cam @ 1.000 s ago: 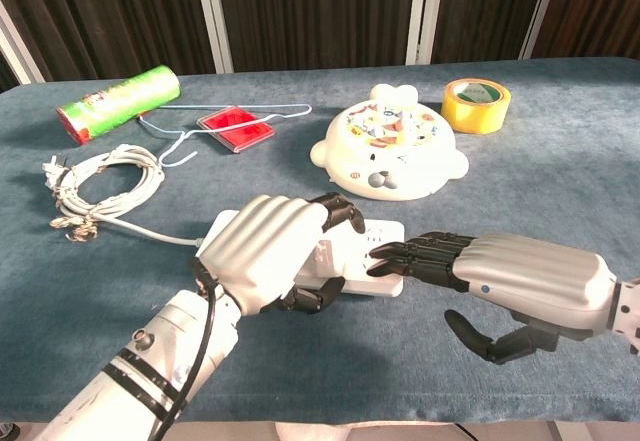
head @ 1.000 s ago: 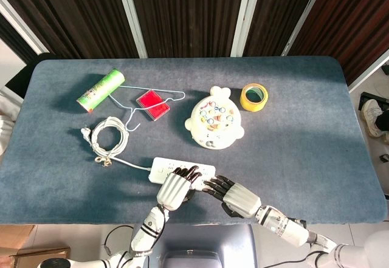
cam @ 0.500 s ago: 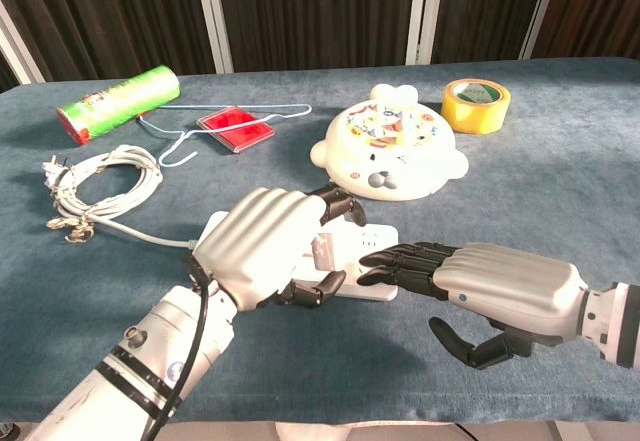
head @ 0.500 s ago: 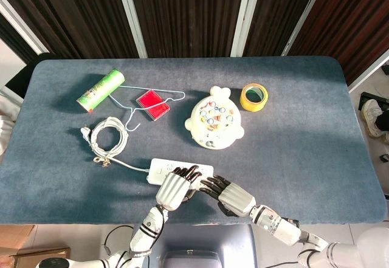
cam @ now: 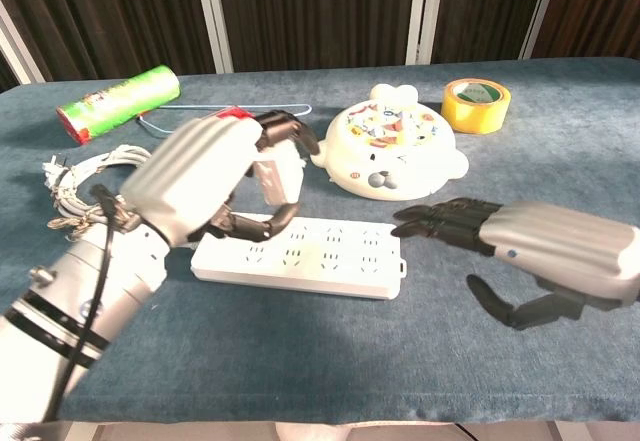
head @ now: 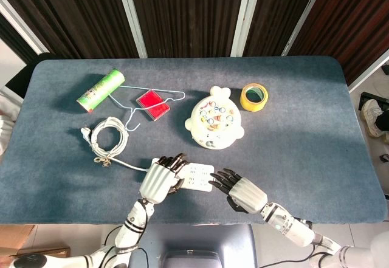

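Blue-grey cloth-covered table (head: 340,116); dark brown curtains (head: 182,13) behind table, split by white vertical frames (head: 130,16); pale floor right of table.

Rt side of table (head: 316,128) is bare cloth, wide room for a hand to pass. Centre is blocked by the white toy (head: 214,121) w/ yellow tape roll (head: 254,96) beside it; power strip (cam: 300,258) lies just in front. Left is cluttered: coiled cable (head: 108,135), wire hanger (head: 132,111), red box (head: 152,104), green tube (head: 100,89), only narrow gaps betw. them.
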`<action>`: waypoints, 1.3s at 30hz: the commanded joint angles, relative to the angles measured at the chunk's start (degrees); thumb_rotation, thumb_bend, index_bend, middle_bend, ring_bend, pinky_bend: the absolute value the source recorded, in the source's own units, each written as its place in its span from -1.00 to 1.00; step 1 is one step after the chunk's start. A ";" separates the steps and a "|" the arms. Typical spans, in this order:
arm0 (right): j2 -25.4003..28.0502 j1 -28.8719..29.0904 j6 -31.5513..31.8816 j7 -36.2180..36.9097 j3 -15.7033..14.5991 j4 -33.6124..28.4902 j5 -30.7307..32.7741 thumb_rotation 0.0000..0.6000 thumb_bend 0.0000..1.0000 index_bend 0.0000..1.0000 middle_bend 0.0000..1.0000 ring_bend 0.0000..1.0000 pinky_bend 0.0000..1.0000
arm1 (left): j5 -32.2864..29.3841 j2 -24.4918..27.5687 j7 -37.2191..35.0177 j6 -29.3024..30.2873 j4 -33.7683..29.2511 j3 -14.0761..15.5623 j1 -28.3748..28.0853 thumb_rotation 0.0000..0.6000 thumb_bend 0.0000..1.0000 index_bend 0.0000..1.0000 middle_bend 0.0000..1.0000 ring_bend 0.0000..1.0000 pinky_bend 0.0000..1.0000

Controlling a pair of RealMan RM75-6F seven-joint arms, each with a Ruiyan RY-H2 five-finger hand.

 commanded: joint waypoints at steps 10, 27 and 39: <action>10.03 -6.73 19.77 5.92 -0.46 -2.69 -4.47 1.00 0.60 -1.00 -0.81 -1.00 -1.00 | -8.05 14.40 -3.21 1.98 -9.57 3.24 9.89 1.00 -0.08 -0.44 -0.13 -0.20 -0.27; 13.49 -11.64 18.69 5.90 -1.43 -4.91 -0.95 1.00 0.46 -1.00 -0.81 -1.00 -1.00 | -13.03 9.69 -14.15 -4.63 7.36 3.08 11.17 1.00 -0.24 -0.99 -0.86 -0.89 -0.63; 20.46 -17.21 18.49 -1.25 -1.69 -13.31 4.85 1.00 0.34 -1.00 -0.81 -1.00 -1.00 | 0.88 25.02 -13.17 9.91 -8.03 10.72 17.20 1.00 -0.29 -1.00 -0.99 -0.98 -0.65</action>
